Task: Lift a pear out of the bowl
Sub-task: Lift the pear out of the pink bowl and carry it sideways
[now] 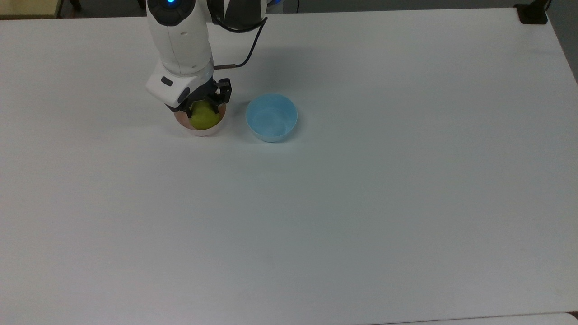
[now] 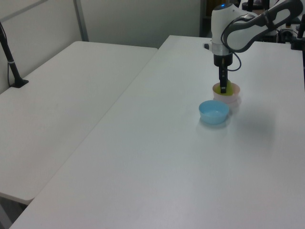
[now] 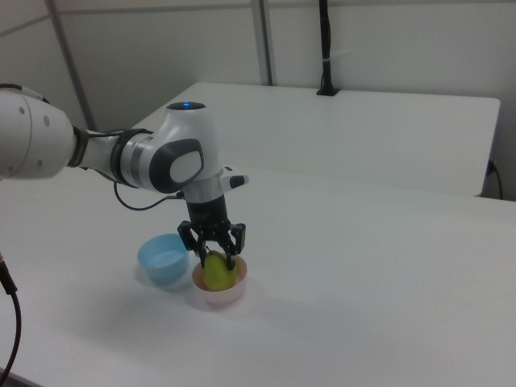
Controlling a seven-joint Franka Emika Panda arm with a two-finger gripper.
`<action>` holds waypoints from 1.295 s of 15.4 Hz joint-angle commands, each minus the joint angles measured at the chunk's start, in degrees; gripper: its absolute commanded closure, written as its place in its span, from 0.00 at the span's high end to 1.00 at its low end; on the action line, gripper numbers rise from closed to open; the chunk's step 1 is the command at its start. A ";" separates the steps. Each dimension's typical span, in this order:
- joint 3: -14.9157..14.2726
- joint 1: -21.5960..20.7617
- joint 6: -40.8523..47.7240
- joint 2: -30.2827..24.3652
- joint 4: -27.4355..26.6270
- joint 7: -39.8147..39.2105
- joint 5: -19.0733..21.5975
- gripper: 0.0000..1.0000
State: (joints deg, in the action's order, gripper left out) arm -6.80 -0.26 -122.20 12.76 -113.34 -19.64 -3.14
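Down inside the pink bowl (image 3: 219,294), gripper (image 3: 216,260) with fingers closed around the yellow-green pear (image 3: 216,274).

Table (image 1: 361,203): smooth white top, matt to faintly satin, with a soft sheen and no visible grain or texture.

Pink bowl (image 3: 218,292): looks like plastic, pale, smooth wall with a plain finish.

Light blue bowl (image 1: 271,117): same plastic look, smooth inside with a mild gloss along the rim.

Pear (image 1: 205,116): yellow-green skin, smooth, dull to slightly waxy; no gloss highlights can be made out.

Arm (image 3: 173,161): white shell sections look like glossy moulded plastic, with dark smooth panels at the joints. A black cable (image 1: 249,43) with a rubbery matt jacket runs beside it.

Gripper (image 3: 216,251): black, matt, hard-looking parts; whether metal or plastic cannot be told.
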 commanded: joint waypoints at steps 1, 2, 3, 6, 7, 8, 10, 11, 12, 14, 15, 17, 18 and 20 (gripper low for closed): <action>-0.32 -0.53 8.01 -4.14 2.85 1.10 -0.55 0.31; -0.32 -0.35 10.29 -4.58 4.52 1.10 -0.47 0.31; -0.32 -0.09 12.14 -4.68 6.10 1.10 -0.38 0.31; -0.67 1.22 14.62 -4.50 9.71 0.66 -0.20 0.31; -0.85 1.84 14.62 -4.50 10.07 0.22 -0.20 0.31; -0.94 2.63 14.62 -4.50 10.07 -0.22 -0.29 0.31; -1.02 4.30 14.19 -4.41 10.07 -3.11 -0.38 0.31; -1.02 5.53 13.92 -4.24 10.16 -4.52 -0.47 0.31; -0.94 6.84 13.75 -3.89 10.59 -5.92 -0.47 0.31; -0.94 10.70 12.52 -1.70 12.52 -9.26 -0.55 0.31; -1.02 11.59 11.47 -0.47 12.97 -9.88 -0.55 0.32; -1.02 13.62 7.17 2.95 12.97 -10.24 -0.73 0.32; -1.02 14.84 5.33 4.19 12.97 -10.16 -0.73 0.32; -1.02 15.73 3.65 5.60 12.97 -10.16 -0.82 0.32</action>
State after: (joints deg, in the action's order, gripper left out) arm -7.81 14.30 -116.28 15.48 -102.00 -28.96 -3.28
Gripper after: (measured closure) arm 0.401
